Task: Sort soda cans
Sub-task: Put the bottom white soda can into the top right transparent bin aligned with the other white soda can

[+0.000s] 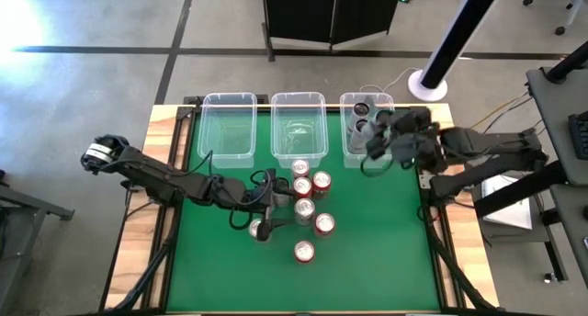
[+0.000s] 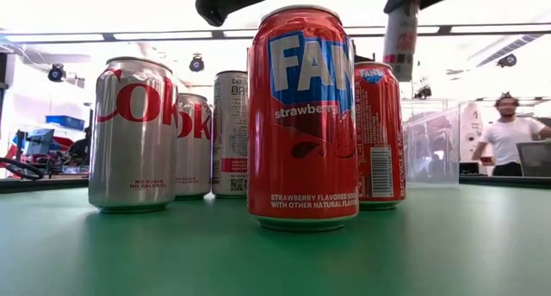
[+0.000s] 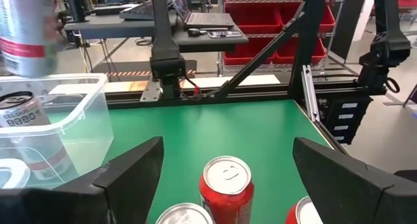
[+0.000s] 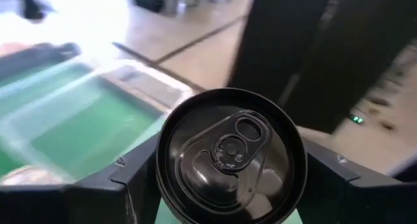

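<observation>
Several soda cans, red and silver, stand upright in a cluster at the middle of the green table; the low view shows a red strawberry can nearest. My left gripper is open, low at the cluster's left side, and a red can stands ahead between its fingers, untouched. My right gripper is shut on a can with a black top, above the near end of the right clear bin. A pale can with a black top stands in that bin. My right gripper pinches the black-topped can between its two fingers, one on each side of the can's upper wall just under the rim. The fingers come from above. The can hangs upright below them, lifted clear of table and bin.
Three clear plastic bins line the far edge: left, middle and right. Bare green table lies near the front edge. A person stands in the room beyond the table.
</observation>
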Controlling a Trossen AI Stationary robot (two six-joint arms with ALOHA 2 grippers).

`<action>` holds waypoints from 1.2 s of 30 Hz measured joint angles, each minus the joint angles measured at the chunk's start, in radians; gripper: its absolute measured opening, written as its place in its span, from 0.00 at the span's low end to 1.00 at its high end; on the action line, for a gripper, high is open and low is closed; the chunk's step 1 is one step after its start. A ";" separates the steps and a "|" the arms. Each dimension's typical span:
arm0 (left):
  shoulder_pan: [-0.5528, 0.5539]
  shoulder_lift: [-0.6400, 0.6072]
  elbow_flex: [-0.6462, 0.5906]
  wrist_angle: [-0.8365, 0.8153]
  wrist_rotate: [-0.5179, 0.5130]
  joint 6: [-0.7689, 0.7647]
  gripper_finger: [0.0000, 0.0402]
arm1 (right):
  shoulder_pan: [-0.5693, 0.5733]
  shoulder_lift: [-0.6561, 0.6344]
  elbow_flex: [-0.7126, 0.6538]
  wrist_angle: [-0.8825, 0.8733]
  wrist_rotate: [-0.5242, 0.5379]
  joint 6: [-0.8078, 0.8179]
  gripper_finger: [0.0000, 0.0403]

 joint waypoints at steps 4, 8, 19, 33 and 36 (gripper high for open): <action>0.000 0.002 0.000 0.008 0.000 0.002 0.81 | -0.166 -0.030 -0.027 0.008 -0.002 -0.067 0.63; 0.000 0.002 0.000 0.028 0.000 0.004 0.81 | -0.337 -0.035 -0.093 0.097 -0.125 -0.132 0.64; -0.001 0.002 0.000 0.032 0.000 0.006 0.81 | -0.675 -0.014 -0.337 0.454 -0.541 -0.203 0.64; -0.001 0.002 0.000 0.011 0.000 -0.012 0.81 | -0.709 0.069 -0.472 0.602 -0.569 -0.230 0.64; -0.002 0.002 0.000 0.009 0.000 -0.018 0.81 | -0.709 0.077 -0.482 0.645 -0.559 -0.250 0.64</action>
